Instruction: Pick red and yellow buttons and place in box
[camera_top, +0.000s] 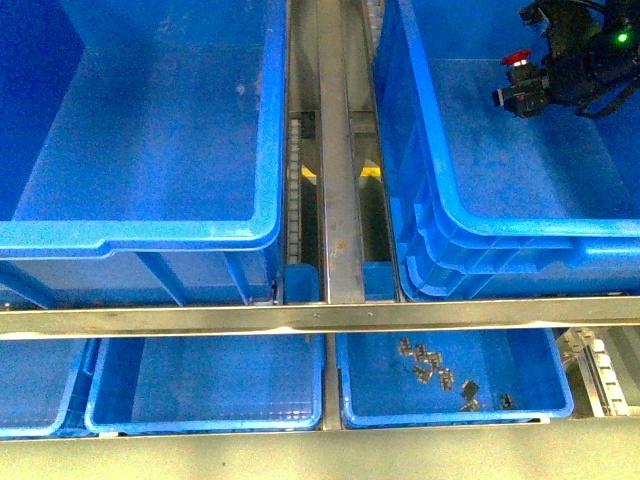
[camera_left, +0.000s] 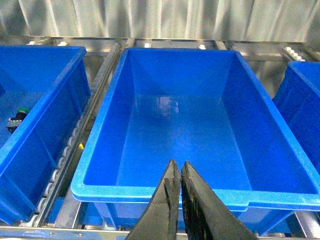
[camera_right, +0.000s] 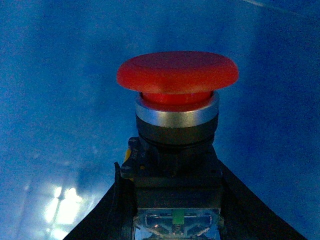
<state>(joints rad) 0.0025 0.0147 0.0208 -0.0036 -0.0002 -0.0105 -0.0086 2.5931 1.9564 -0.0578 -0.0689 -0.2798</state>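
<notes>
My right gripper (camera_top: 512, 92) is shut on the red button (camera_top: 516, 58), inside the right of two large deep blue boxes (camera_top: 440, 200), above its floor. In the right wrist view the red cap (camera_right: 177, 75), silver collar and dark body stand upright between the fingers (camera_right: 100, 215), with the gripper (camera_right: 172, 185) clamped on the body. My left gripper (camera_left: 179, 167) is shut on nothing, at the near rim of an empty large blue box (camera_left: 150, 192). The left large box (camera_top: 150, 235) looks empty. No yellow button is in view.
A metal roller rail (camera_top: 335, 150) runs between the two large boxes. A steel bar (camera_top: 320, 318) crosses in front of them. Below it are shallower blue trays; one (camera_top: 560, 400) holds several small metal parts (camera_top: 440, 375). A green-capped switch (camera_left: 20, 112) lies in a neighbouring bin.
</notes>
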